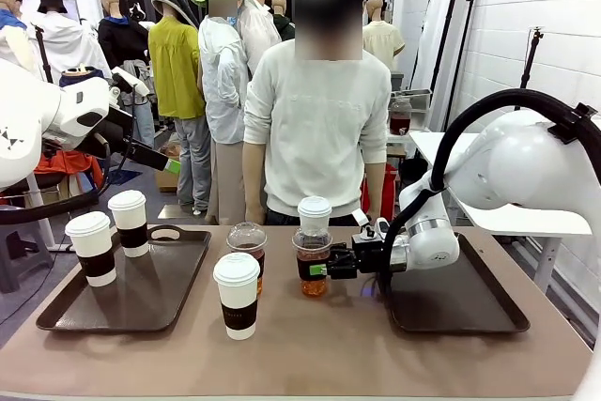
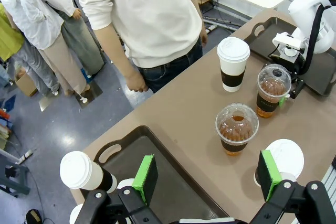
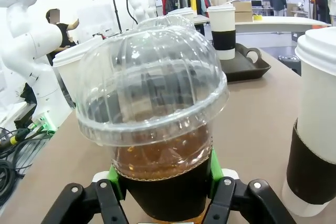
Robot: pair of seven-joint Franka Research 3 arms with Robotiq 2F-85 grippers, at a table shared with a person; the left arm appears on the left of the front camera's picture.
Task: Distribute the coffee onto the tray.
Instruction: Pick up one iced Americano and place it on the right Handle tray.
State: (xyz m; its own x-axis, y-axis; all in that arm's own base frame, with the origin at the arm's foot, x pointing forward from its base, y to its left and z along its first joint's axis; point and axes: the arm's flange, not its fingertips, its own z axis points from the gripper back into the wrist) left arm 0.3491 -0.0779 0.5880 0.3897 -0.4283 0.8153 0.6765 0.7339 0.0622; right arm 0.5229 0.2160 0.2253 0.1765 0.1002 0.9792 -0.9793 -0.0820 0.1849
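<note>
My right gripper (image 1: 326,269) is shut on the dark sleeve of a clear dome-lidded cup of amber coffee (image 1: 312,265) at mid-table, left of the right tray (image 1: 460,312). In the right wrist view this cup (image 3: 152,129) sits between the green pads (image 3: 113,174). A second dome cup (image 1: 247,249) and a white paper cup (image 1: 237,293) stand to its left, and another paper cup (image 1: 314,213) stands behind it. Two paper cups (image 1: 91,246) (image 1: 129,223) stand on the left tray (image 1: 169,298). My left gripper (image 2: 207,174) hangs open high above the left tray's edge (image 2: 173,182).
A person in a white sweater (image 1: 319,110) stands at the far side of the table, arms down. The right tray's floor is bare. Clothed mannequins stand behind on the left. A white table (image 1: 526,218) stands beyond the right arm.
</note>
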